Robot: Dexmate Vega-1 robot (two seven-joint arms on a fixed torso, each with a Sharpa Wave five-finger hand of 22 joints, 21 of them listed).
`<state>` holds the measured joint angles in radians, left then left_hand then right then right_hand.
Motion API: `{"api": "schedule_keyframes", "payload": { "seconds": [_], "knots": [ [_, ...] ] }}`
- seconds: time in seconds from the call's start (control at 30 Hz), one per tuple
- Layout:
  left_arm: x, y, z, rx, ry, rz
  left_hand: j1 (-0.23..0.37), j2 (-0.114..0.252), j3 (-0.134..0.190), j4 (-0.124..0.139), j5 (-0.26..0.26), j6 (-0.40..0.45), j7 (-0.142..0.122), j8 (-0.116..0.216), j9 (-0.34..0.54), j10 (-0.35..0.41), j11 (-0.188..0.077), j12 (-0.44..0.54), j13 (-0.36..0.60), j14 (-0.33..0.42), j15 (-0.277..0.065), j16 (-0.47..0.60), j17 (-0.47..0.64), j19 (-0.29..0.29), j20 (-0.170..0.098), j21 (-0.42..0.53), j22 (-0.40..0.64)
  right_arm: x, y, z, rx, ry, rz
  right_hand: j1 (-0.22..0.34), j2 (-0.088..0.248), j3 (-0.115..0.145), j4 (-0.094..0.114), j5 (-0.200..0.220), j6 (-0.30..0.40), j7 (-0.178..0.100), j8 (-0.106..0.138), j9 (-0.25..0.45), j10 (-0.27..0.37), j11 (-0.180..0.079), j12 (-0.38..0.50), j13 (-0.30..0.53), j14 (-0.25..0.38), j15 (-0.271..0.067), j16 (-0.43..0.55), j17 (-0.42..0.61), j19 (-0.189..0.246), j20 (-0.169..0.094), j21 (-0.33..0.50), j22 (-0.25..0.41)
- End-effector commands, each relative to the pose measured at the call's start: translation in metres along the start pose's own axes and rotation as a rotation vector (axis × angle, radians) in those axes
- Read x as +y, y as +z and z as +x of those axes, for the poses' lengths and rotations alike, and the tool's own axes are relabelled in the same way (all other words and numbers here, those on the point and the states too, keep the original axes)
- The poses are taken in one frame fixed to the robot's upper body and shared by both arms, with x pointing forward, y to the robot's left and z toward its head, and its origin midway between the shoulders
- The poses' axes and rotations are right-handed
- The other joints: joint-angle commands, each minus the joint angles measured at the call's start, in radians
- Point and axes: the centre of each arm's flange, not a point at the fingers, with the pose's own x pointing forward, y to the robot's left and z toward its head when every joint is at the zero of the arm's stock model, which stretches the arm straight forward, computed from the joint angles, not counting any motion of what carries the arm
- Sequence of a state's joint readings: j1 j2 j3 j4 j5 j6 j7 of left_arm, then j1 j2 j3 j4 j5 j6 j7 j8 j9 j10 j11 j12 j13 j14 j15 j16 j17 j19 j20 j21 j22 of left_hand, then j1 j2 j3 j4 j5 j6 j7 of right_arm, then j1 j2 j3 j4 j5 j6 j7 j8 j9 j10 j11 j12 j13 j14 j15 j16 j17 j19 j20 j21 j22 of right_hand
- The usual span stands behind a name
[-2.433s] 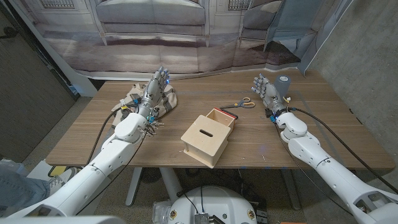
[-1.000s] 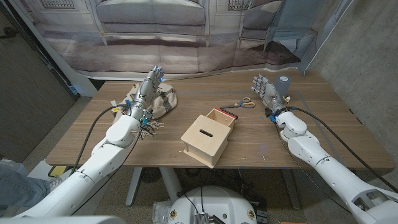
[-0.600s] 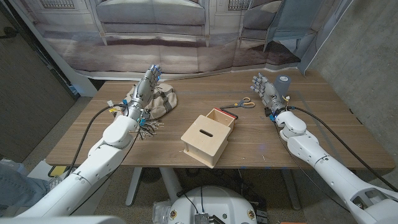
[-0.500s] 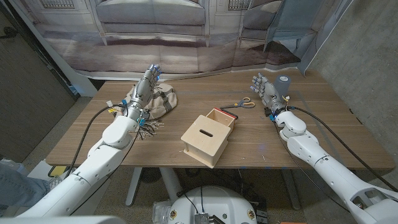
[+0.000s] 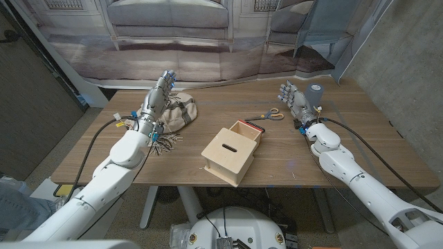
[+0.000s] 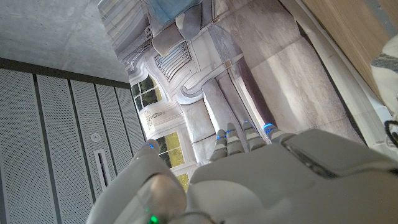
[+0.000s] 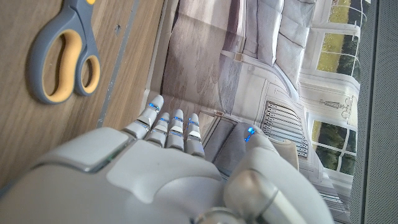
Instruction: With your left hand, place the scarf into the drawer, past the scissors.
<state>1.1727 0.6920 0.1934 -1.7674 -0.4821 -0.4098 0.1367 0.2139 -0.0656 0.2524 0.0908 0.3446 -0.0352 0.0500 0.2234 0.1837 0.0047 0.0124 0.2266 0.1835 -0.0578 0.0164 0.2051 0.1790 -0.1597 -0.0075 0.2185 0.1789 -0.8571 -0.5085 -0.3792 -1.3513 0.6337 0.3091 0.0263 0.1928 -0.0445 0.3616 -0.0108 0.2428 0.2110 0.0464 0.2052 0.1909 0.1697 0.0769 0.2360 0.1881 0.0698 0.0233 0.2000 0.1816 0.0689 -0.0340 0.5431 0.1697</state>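
Observation:
The scarf (image 5: pixel 176 114), a beige and brown striped heap with fringes, lies at the table's far left. My left hand (image 5: pixel 157 97) is raised over its left side, fingers straight and together, holding nothing; its fingers (image 6: pixel 236 138) point toward the backdrop. A wooden drawer box (image 5: pixel 232 152) with a slotted lid stands midway along the table's near edge, its open part on the far side. The scissors (image 5: pixel 271 115) with yellow-grey handles lie beyond the box, and their handles (image 7: pixel 62 53) show close to my right hand. My right hand (image 5: pixel 295 102) stands upright at the far right, fingers (image 7: pixel 168 127) together and straight, empty.
A grey can sits beyond my right hand near the table's far right corner. A printed backdrop (image 5: pixel 208 41) of sofas hangs behind the table. The drawer box stands at the table's near edge.
My left hand has moved left and lifted off the scarf's middle toward its left edge. The right hand has stayed still.

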Motion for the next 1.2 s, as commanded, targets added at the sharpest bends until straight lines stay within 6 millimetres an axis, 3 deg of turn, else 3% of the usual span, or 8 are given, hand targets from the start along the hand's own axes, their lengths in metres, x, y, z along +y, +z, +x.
{"api": "schedule_keyframes", "payload": {
  "seconds": [0.03,1.2],
  "knots": [
    [0.003,0.007,-0.005,-0.008,0.008,0.034,0.011,0.0,0.0,-0.001,0.006,0.008,0.003,-0.005,0.002,0.008,0.0,0.002,0.003,0.005,-0.002,-0.005,0.003,0.005,0.002,-0.002,0.003,0.001,-0.001,0.001,0.007,0.009,-0.001,0.004,0.006,0.001,-0.006,0.001,0.009,0.0,0.0,0.002,0.01,0.001,0.002,0.002,0.007,0.0,-0.002,0.002,0.013,-0.006,-0.008,0.004],
    [0.019,0.025,-0.031,-0.091,0.1,0.168,0.024,0.001,-0.009,-0.006,0.011,0.057,-0.007,0.003,0.002,0.044,-0.011,0.005,0.003,0.036,-0.013,-0.002,0.003,0.026,-0.004,-0.002,0.002,0.007,0.005,0.003,-0.002,0.022,-0.008,0.004,0.01,-0.001,-0.01,-0.001,0.011,-0.002,-0.002,0.003,0.013,0.001,-0.001,0.002,0.01,0.0,-0.004,0.002,0.02,-0.006,-0.022,0.004]
  ]
}}
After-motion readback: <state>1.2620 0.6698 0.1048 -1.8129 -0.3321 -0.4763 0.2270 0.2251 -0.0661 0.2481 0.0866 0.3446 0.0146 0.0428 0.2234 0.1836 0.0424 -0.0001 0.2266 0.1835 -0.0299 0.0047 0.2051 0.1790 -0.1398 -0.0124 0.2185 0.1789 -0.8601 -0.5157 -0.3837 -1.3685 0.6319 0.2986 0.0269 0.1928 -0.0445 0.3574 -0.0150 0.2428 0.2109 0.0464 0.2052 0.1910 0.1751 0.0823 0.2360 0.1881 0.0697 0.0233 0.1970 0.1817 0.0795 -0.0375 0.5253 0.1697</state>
